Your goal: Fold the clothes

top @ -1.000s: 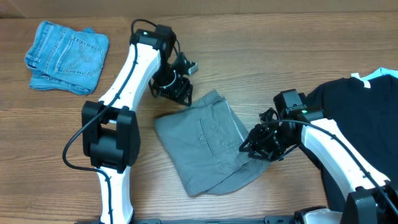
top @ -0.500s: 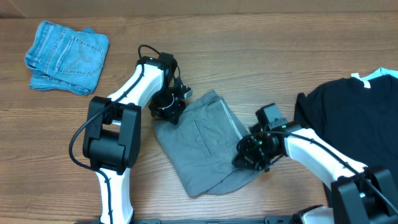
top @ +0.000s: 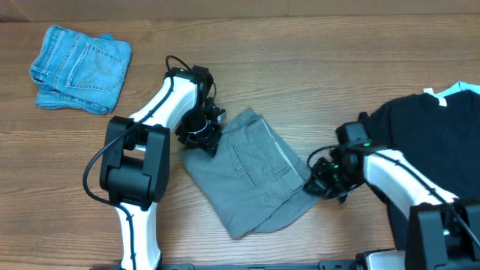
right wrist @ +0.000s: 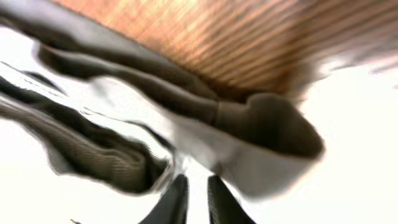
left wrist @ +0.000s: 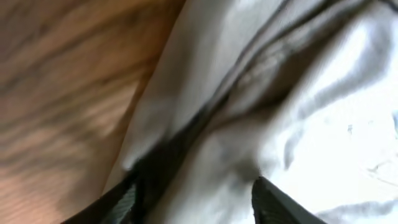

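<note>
The shorts point(top: 247, 176) lay folded on the table point(top: 315, 52). My left gripper point(top: 202, 139) sat at their upper-left edge, fingers point(left wrist: 283, 205) spread over cloth. My right gripper point(top: 316, 184) pinched their right edge.

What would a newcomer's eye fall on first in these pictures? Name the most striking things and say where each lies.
The grey-olive shorts lie mid-table, with the left gripper at their far left corner and the right gripper at their right edge. Folded blue denim sits in the table's far left corner, and a black t-shirt spreads along its right side.
</note>
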